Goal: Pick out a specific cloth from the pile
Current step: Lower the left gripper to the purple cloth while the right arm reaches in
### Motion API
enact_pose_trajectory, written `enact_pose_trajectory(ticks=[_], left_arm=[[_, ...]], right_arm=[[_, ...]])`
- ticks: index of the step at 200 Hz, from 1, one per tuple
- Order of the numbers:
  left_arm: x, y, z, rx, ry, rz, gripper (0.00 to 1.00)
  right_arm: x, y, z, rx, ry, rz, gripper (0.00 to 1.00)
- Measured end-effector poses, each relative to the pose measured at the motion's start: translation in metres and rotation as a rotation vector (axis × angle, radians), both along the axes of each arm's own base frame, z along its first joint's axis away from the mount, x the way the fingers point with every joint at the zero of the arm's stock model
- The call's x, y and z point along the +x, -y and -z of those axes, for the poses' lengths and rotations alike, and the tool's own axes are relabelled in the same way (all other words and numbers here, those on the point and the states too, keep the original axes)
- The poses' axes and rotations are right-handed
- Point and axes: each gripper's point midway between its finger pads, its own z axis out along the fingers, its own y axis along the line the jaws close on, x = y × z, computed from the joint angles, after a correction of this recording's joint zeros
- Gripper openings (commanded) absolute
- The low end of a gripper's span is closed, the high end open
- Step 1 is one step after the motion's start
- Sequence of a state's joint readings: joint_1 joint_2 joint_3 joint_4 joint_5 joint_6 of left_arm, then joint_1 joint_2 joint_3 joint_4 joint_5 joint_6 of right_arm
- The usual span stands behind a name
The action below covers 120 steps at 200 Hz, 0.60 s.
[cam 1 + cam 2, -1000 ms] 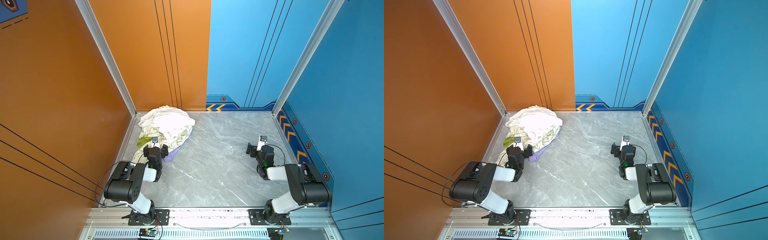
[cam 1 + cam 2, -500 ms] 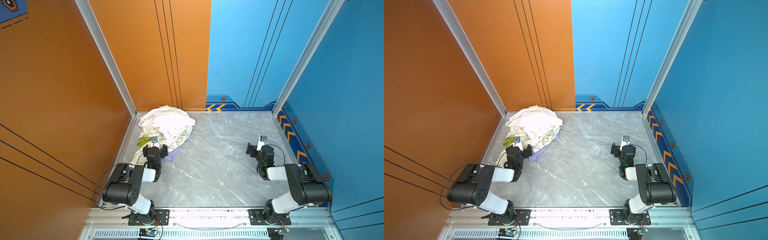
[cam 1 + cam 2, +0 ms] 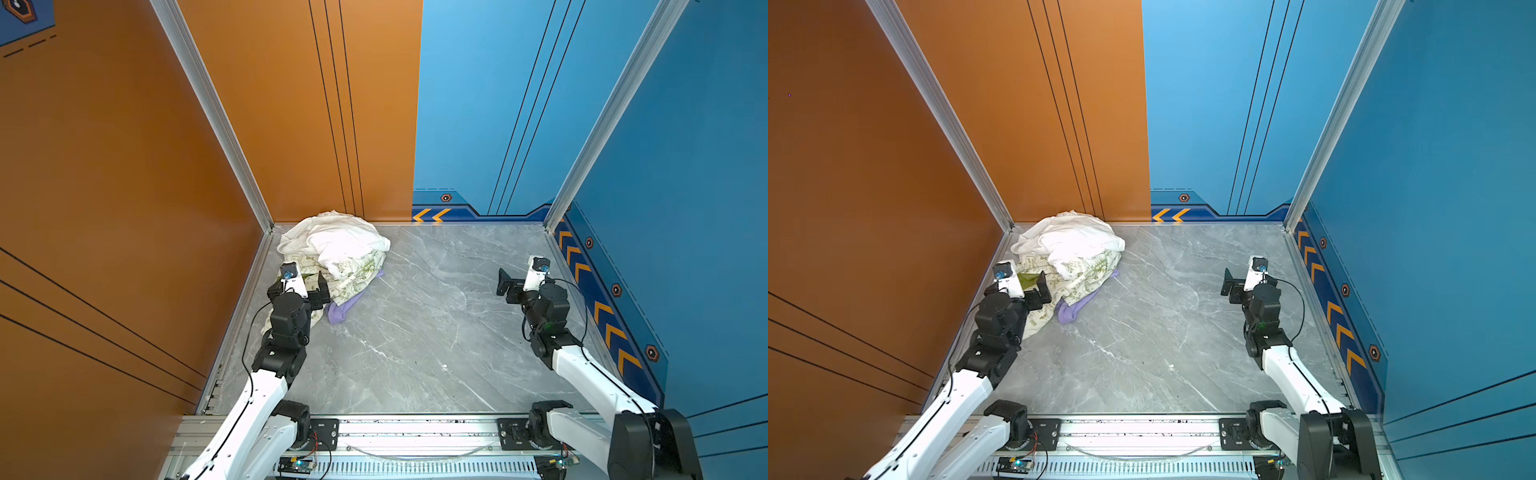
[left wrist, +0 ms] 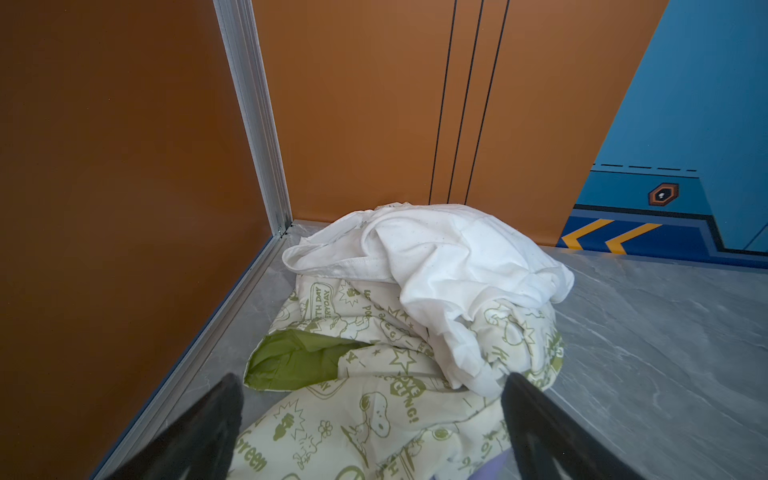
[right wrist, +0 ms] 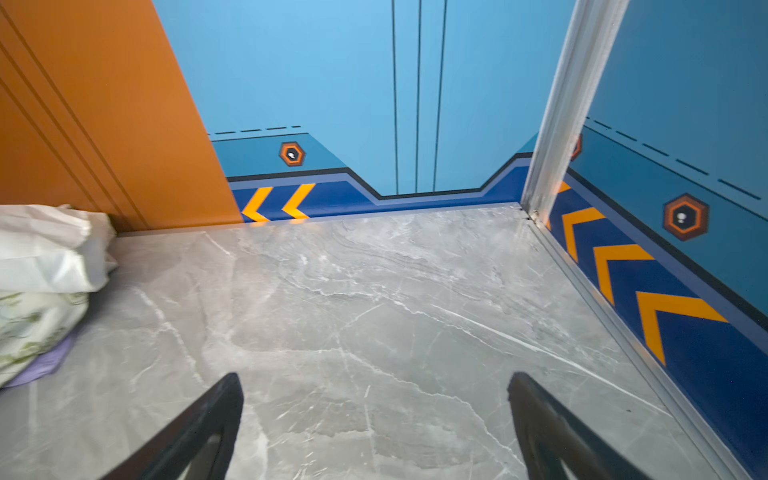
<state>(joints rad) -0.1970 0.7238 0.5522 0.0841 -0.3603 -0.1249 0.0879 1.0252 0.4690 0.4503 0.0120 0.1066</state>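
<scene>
Cloth (image 3: 345, 309), the lavender one, lies at the bottom of the pile (image 3: 332, 249), pinned under the printed cream garment (image 4: 374, 415) with the white one (image 4: 457, 257) on top; only a fold of it pokes out onto the table (image 3: 415, 340) at the pile's near edge. Nothing has been pulled free, so the whole pick is left to do. Left jaws stand wide open high above the table, short of the pile and gripping nothing. Right jaws are wide open too, empty, well apart from the pile over bare table
</scene>
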Motion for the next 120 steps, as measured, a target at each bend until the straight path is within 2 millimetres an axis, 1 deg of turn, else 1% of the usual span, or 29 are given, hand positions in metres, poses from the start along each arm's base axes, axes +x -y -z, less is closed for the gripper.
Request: enact_pose_trajectory(ticks=[15, 33, 51, 67, 79, 101, 120], left_arm=[[-0.012, 0.002, -0.008, -0.054, -0.032, 0.014, 0.99], [-0.024, 0.005, -0.001, -0.13, -0.1, 0.027, 0.98], [-0.033, 0.011, 0.02, -0.217, -0.199, 0.035, 0.97], [-0.04, 0.016, 0.047, -0.291, -0.311, 0.026, 0.96], [-0.044, 0.02, 0.065, -0.34, -0.39, 0.017, 0.96], [-0.048, 0.028, 0.094, -0.43, -0.509, -0.001, 0.93], [-0.052, 0.034, 0.113, -0.487, -0.585, -0.017, 0.92]], right_arm=[[-0.005, -0.02, -0.016, 0.033, 0.008, -0.081, 1.0], [-0.012, -0.048, -0.028, 0.067, 0.004, -0.187, 1.0], [-0.022, -0.081, -0.03, 0.088, -0.026, -0.305, 1.0], [-0.033, -0.11, -0.027, 0.095, -0.06, -0.403, 1.0], [-0.042, -0.128, -0.024, 0.092, -0.079, -0.462, 1.0], [-0.054, -0.152, -0.016, 0.077, -0.116, -0.538, 1.0], [-0.058, -0.165, -0.012, 0.067, -0.135, -0.572, 1.0]])
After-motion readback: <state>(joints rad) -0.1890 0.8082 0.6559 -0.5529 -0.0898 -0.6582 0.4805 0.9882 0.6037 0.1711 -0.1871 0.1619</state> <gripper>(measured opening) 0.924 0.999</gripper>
